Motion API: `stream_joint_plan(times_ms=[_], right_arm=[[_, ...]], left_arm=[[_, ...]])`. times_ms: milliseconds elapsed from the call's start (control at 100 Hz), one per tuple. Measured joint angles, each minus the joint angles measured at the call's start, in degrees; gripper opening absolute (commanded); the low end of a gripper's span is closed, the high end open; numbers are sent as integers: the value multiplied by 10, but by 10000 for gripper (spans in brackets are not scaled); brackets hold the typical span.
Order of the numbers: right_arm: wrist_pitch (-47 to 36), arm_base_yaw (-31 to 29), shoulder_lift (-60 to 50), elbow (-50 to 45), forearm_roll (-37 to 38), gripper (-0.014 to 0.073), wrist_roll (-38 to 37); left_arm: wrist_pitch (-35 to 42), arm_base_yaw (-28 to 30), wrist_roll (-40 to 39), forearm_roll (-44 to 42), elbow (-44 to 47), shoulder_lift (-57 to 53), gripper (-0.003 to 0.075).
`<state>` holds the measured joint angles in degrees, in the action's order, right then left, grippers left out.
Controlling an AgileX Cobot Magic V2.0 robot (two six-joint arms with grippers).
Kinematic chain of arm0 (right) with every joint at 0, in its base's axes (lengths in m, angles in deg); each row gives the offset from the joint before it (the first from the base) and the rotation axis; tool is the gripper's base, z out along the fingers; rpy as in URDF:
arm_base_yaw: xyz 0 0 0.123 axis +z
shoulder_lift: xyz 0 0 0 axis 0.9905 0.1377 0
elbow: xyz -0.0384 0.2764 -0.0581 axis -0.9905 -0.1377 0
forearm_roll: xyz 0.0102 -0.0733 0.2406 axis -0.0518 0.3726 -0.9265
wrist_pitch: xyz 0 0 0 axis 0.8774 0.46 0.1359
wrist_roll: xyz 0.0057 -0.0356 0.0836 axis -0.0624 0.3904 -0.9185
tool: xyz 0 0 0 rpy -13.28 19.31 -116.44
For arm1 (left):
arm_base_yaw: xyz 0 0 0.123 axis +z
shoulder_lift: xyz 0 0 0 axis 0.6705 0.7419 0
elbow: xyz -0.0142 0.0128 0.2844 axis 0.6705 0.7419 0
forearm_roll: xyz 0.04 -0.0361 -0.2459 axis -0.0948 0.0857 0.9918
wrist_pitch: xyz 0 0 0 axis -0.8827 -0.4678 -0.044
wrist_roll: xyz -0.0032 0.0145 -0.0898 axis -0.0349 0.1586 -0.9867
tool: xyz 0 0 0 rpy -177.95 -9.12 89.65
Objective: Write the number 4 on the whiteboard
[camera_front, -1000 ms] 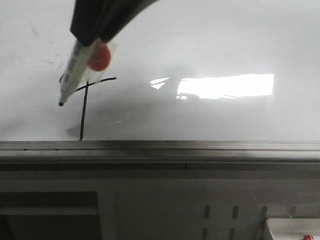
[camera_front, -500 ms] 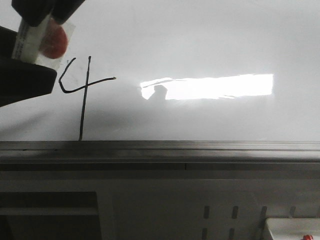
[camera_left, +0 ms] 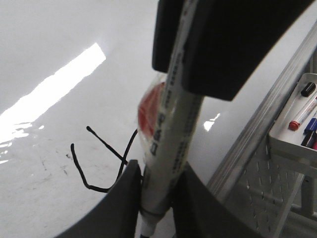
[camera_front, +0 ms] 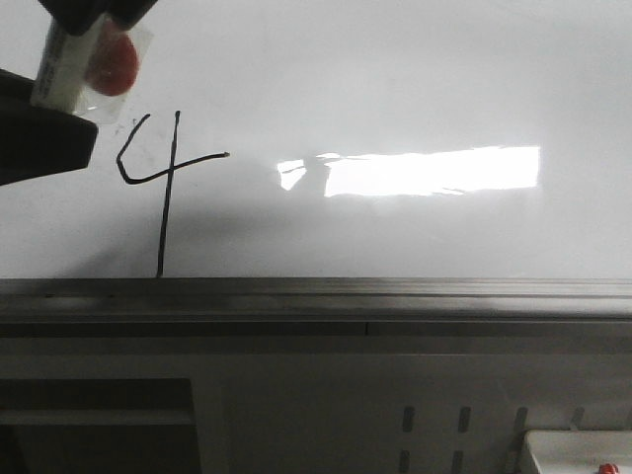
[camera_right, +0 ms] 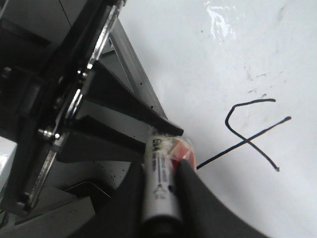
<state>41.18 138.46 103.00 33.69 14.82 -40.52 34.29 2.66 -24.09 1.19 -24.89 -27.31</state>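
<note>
The number 4 [camera_front: 164,197] is drawn in thin black line at the left of the whiteboard [camera_front: 395,79], its long stroke reaching the grey rail [camera_front: 395,288]. It also shows in the left wrist view [camera_left: 106,144] and the right wrist view [camera_right: 247,141]. A white marker [camera_front: 64,74] with a red tag [camera_front: 112,67] is off the board, up and left of the 4. My right gripper [camera_front: 94,12] is shut on its upper barrel [camera_right: 159,183]. My left gripper [camera_front: 44,133] is shut on its tip end [camera_left: 168,148]; the tip is hidden in the front view.
A white tray [camera_left: 297,119] holding several markers hangs below the rail to the right, and its corner shows in the front view [camera_front: 578,454]. A grey perforated panel [camera_front: 434,420] runs under the rail. Bright glare [camera_front: 434,170] lies on the board right of the 4.
The marker has gone up and to the left off the 4, uncovering it. My left gripper came in from the left and took its tip end. Little moved in the last half second.
</note>
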Motion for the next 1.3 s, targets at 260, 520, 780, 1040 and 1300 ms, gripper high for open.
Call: stream_joint_plan(times_ms=[260,520,780,1040,1300], right_arm=[[1,-3,0,0,0,-49,-1],[-16,-13,-2,0,0,589,-1],[-54,-81,-41,0,0,549,-18],[-48,-109,-72,0,1,521,-22],[-29,-109,-72,0,1,521,-22]], left_arm=[[-1,0,6,-10,0,0,-20],[-10,0,-16,24,0,0,-20],[-117,15,-67,278,-4,1,-20],[-184,65,-69,387,-26,43,-20],[-210,73,-70,401,-61,89,-19]])
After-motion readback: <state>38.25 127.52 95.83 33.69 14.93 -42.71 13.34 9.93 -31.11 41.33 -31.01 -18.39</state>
